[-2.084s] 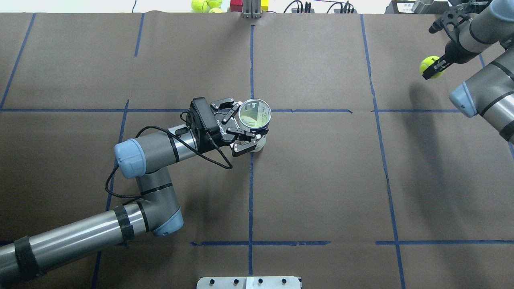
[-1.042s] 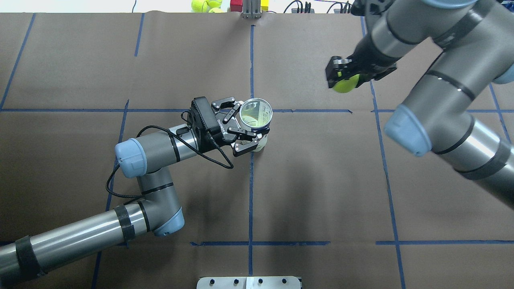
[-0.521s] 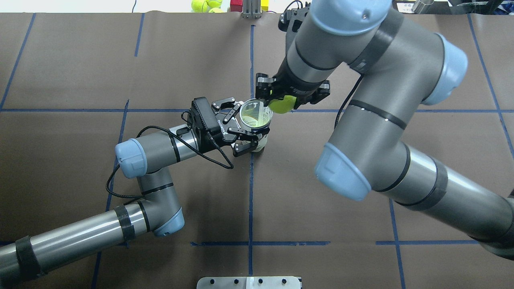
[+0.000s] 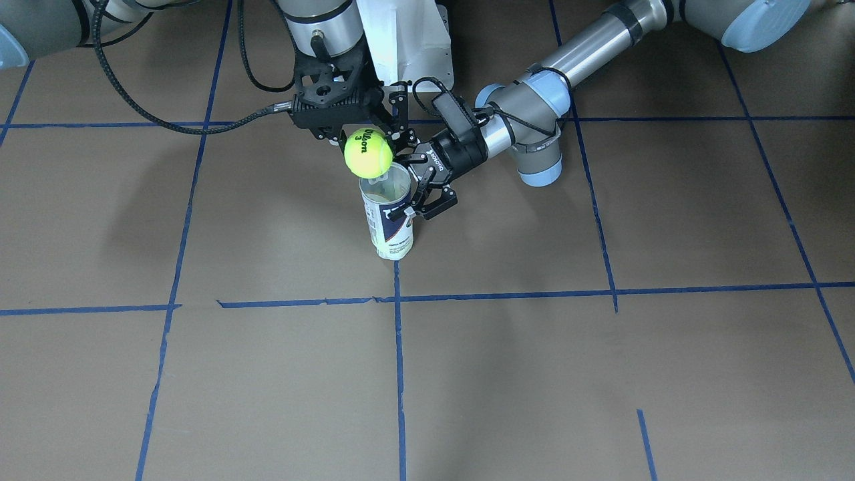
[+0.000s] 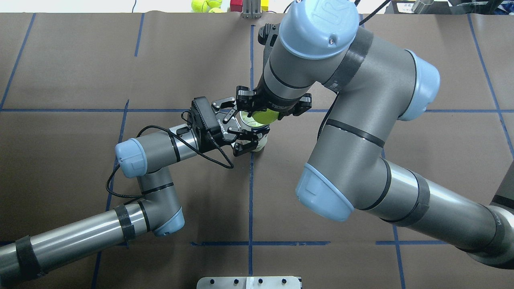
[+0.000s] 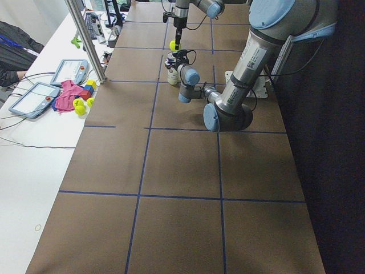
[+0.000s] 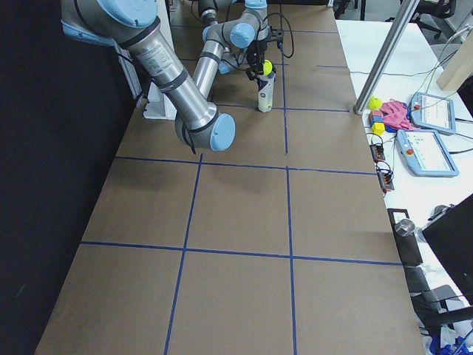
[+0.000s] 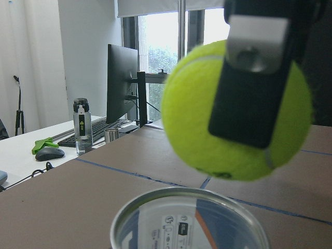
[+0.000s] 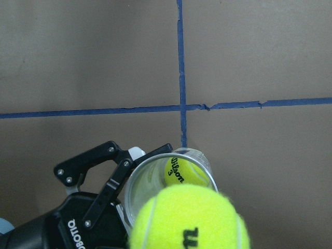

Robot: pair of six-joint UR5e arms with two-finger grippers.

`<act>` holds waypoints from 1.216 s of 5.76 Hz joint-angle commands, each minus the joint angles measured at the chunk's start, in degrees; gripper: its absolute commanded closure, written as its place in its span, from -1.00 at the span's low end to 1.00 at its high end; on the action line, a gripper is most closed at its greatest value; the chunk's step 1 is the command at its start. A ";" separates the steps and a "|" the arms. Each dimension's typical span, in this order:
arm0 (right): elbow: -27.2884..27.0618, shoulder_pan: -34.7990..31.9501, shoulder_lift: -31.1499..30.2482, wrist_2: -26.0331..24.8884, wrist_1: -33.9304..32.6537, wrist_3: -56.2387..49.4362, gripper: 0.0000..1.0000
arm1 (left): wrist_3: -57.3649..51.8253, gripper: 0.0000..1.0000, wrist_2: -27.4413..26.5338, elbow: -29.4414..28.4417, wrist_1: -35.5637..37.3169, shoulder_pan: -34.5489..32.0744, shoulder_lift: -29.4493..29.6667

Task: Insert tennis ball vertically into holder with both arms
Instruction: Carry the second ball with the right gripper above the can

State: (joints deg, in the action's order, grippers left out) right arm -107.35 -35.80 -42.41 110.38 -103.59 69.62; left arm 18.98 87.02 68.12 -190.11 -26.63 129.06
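Right claw [image 5: 268, 113] arrived, ball [image 4: 368, 152] above holder [image 4: 389, 224]

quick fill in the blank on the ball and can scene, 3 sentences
1. The right gripper holds a tennis ball just ___ the can's open mouth.
2. The left gripper clamps the can, which stands ___ on the table.
3. In the right wrist view, the can has ___ other ball lying at its bottom.

Missing words: above; upright; one
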 commanded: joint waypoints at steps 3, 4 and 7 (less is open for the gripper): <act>1.88 0.38 2.24 0.28 0.14 -0.01 -0.83 | 0.00 -0.51 0.08 0.00 0.00 0.00 -0.04; 1.97 0.38 2.16 0.28 0.14 -0.10 -0.83 | 0.00 -0.51 0.08 0.00 0.00 0.00 -0.04; 1.88 -1.10 1.46 1.76 -0.03 -2.72 -0.98 | 0.00 -0.52 0.08 0.09 0.00 0.00 -0.13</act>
State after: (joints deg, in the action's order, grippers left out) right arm -105.44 -35.97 -40.61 111.22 -103.54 68.31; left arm 18.98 87.10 68.16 -190.11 -26.63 129.00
